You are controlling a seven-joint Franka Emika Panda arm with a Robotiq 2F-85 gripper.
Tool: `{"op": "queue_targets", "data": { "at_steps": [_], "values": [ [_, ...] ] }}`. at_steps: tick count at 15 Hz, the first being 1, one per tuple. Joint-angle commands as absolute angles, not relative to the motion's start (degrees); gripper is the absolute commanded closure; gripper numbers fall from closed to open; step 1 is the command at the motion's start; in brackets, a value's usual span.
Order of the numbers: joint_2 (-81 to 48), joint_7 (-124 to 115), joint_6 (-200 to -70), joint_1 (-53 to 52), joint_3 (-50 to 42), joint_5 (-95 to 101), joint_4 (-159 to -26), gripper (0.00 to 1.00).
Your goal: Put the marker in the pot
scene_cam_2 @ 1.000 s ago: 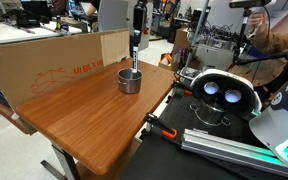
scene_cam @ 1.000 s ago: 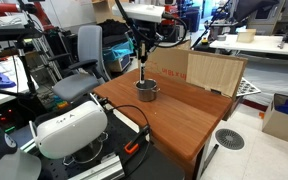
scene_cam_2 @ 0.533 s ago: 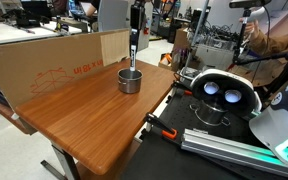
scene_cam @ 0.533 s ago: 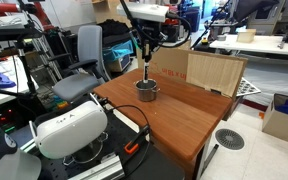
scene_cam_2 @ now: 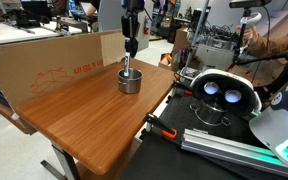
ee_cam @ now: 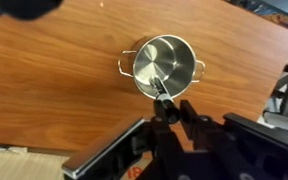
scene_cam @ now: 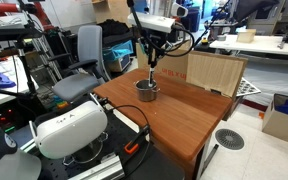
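Observation:
The silver pot [scene_cam: 147,92] stands on the wooden table; it also shows in an exterior view [scene_cam_2: 131,81] and in the wrist view [ee_cam: 164,63]. The white marker [ee_cam: 160,88] is held upright with its lower end inside the pot and its dark cap end up, seen in both exterior views [scene_cam: 150,76] [scene_cam_2: 127,65]. My gripper [ee_cam: 171,110] holds the marker, over the pot's near rim [scene_cam: 150,58] [scene_cam_2: 130,48]. Its fingers are a little apart, with the marker between them. The cap end is clamped between the fingers.
A cardboard sheet [scene_cam_2: 54,68] stands along the table's back edge [scene_cam: 214,72]. Office chairs [scene_cam: 79,60] and a white headset-like device [scene_cam: 69,128] are beside the table. A black clamp [scene_cam_2: 162,128] sits at the table's edge.
The gripper has shifted sideways and slightly down above the pot, and the wrist has turned. The marker is still held by the fingers, with its lower end in the pot.

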State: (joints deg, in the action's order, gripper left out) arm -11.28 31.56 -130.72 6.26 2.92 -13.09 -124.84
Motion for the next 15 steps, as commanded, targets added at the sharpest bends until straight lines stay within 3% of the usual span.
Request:
{"op": "queue_targets", "data": {
  "at_steps": [1,3,4,5,7,13,15],
  "values": [
    [-13.94,29.21,-129.03,5.6,2.26,-11.61,-121.86,0.94],
    [-14.54,28.81,-129.02,5.7,2.33,-11.46,-121.4,0.94],
    [-14.7,28.52,-129.01,5.72,2.34,-11.42,-121.26,0.76],
    [-14.96,28.38,-128.96,5.75,2.34,-11.31,-120.94,0.51],
    [-15.22,27.38,-128.61,5.68,2.21,-10.83,-120.47,0.47],
    [-15.64,26.12,-127.89,5.71,2.22,-10.04,-119.54,0.04],
    [-15.76,26.01,-127.57,5.77,2.25,-10.03,-119.38,0.0]
  ]
}}
